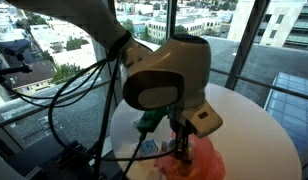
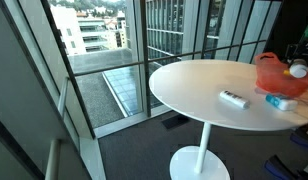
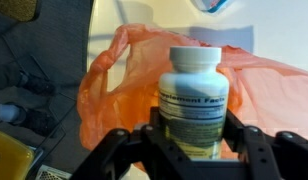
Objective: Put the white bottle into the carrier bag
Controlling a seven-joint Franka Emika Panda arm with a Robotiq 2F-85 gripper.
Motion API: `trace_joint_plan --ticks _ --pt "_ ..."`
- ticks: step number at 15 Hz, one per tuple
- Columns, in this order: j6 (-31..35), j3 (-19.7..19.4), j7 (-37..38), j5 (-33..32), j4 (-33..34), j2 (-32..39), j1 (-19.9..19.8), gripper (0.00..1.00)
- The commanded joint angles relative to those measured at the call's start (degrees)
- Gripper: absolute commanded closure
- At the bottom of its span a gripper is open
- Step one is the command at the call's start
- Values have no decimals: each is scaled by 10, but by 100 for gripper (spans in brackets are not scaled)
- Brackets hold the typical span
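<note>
The pincer (image 3: 194, 152) clamps a white bottle (image 3: 194, 85), ribbed cap and dark-lettered label, against the orange carrier bag (image 3: 106, 85).

Bright daylight thru windows (image 2: 174, 30); wrist view soft, slightly blurry.

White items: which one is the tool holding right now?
The sideways white bottle with the dark label, gripped by the tool in front of the orange bag. The other white item lies flat on the table.
</note>
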Motion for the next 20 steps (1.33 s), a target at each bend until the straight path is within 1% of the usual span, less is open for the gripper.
trace_joint_plan --ticks 1,8,20 --pt "-4 5 -23 13 -4 -19 4 64" --pt "-15 20 -7 1 29 -13 18 64" --pt "-15 24 -26 22 103 70 23 64"
